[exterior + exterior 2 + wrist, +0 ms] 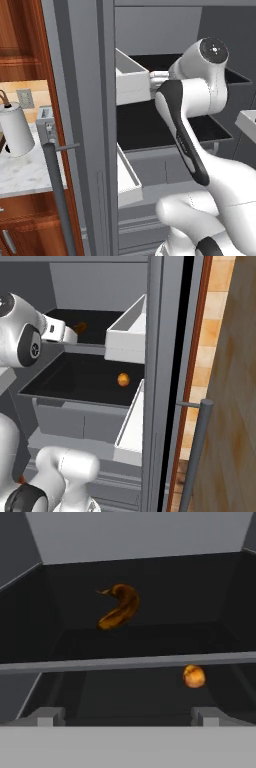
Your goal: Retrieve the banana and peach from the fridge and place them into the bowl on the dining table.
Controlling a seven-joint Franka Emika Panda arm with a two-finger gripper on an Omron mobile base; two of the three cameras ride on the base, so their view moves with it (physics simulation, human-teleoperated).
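My end effector wide open, empty, inside fridge; banana at 12 o'clock, peach at 4.

Arm outstretched, end effector agape

Tall grey fridge open. Small round orange peach on the lower dark shelf. Dark yellowish-brown banana on the upper dark shelf, just beyond the white arm's hand. White door bins right.
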